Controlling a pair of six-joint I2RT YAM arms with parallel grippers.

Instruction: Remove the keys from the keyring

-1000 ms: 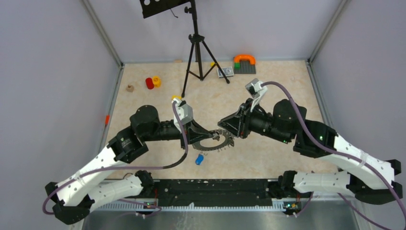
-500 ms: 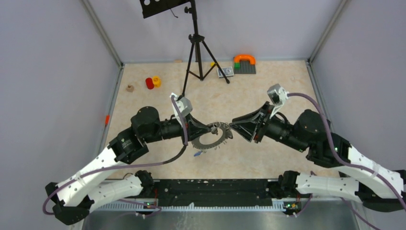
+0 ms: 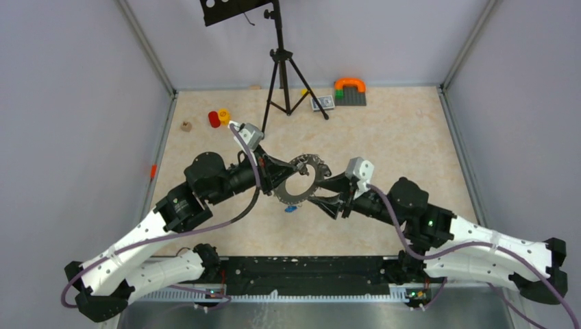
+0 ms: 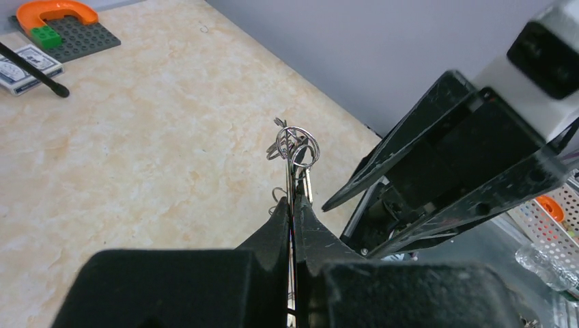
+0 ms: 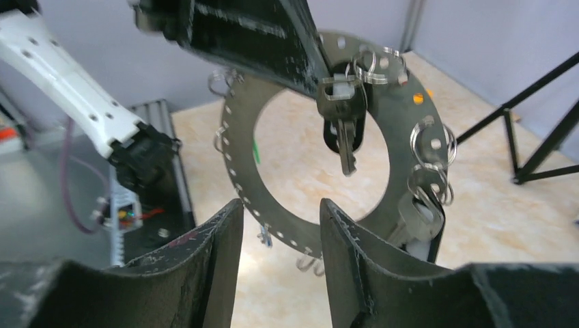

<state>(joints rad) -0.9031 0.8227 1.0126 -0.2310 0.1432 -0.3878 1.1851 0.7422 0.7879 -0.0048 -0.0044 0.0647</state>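
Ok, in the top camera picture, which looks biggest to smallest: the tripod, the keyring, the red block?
tripod, largest
keyring, held up nearer the camera, so it may look bigger than it is
red block, clearly smallest

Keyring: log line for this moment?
left gripper: shut on keyring, raised | right gripper: open, near lower rim | keys: hanging on keyring

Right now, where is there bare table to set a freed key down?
Bare: far right, between the grey baseplate, the right wall and the right arm; also the near strip along the base rail, up to the left arm. Crowded: the centre around the keyring, and the back by the tripod.
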